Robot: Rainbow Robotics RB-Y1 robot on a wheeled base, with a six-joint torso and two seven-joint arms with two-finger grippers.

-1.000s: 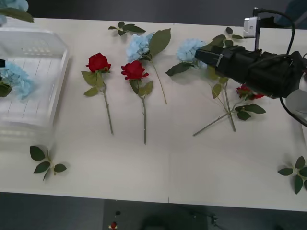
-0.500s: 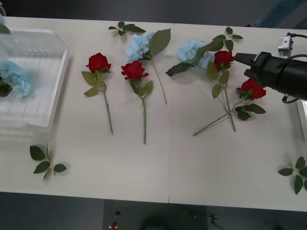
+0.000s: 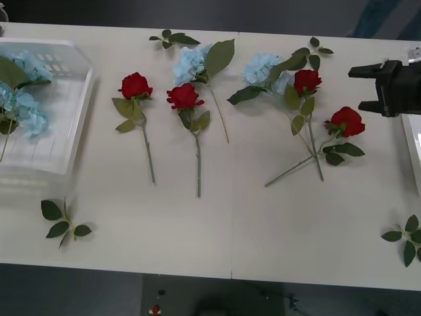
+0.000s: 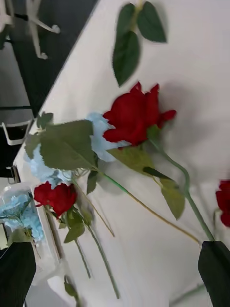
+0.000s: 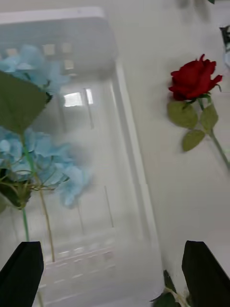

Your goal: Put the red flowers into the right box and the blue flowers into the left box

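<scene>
Four red flowers lie on the table: one (image 3: 135, 85) left of centre, one (image 3: 183, 97) beside it, and two crossed ones (image 3: 306, 80) (image 3: 346, 120) at the right. Two blue flowers (image 3: 191, 62) (image 3: 261, 68) lie near the far edge. Two more blue flowers (image 3: 23, 66) (image 3: 26, 115) lie in the left box (image 3: 72, 131). A narrow strip of the right box (image 3: 413, 141) shows at the right edge. My right gripper (image 3: 363, 87) is open and empty, just right of the crossed roses (image 4: 136, 112). My left gripper (image 5: 115, 283) is open above the left box (image 5: 129, 144).
Loose green leaf sprigs lie at the far edge (image 3: 172, 38), near the far right (image 3: 316, 46), at the front left (image 3: 64, 220) and at the front right (image 3: 406, 237). The table's front half is bare white but for two of the sprigs and some flower stems.
My right arm has drawn back to the right, uncovering the two crossed roses. A second blue flower has come down into the left box.
</scene>
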